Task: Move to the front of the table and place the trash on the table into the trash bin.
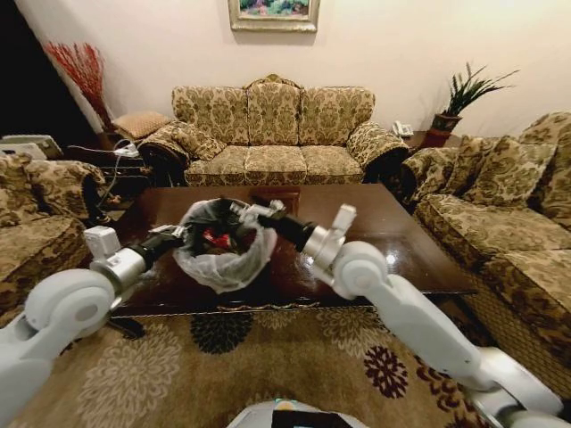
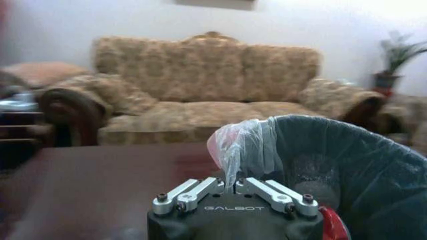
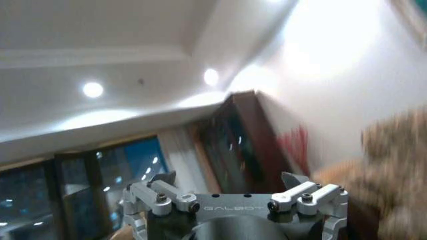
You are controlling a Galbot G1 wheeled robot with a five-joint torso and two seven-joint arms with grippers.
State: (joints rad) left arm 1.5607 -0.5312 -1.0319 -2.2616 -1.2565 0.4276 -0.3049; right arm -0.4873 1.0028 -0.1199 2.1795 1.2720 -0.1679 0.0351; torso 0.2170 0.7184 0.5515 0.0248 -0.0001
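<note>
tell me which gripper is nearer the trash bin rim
Left. The left gripper is clamped on the trash bin liner at its rim; the right gripper hangs open just above the bin's mouth.

Floral sofas (image 1: 272, 129) on three sides, patterned carpet (image 1: 268, 366), pale wall (image 1: 384, 45), framed picture (image 1: 273, 13), potted plant (image 1: 459, 98).

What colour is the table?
Dark, shiny reddish-brown table, best seen in the head view.

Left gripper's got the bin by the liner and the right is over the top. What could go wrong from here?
The left gripper is shut on the trash bin only by its thin liner edge, which might tear or slip. The open right gripper hangs close over the rim and could snag the liner. The bin, with something red inside, could tip onto the table.
</note>
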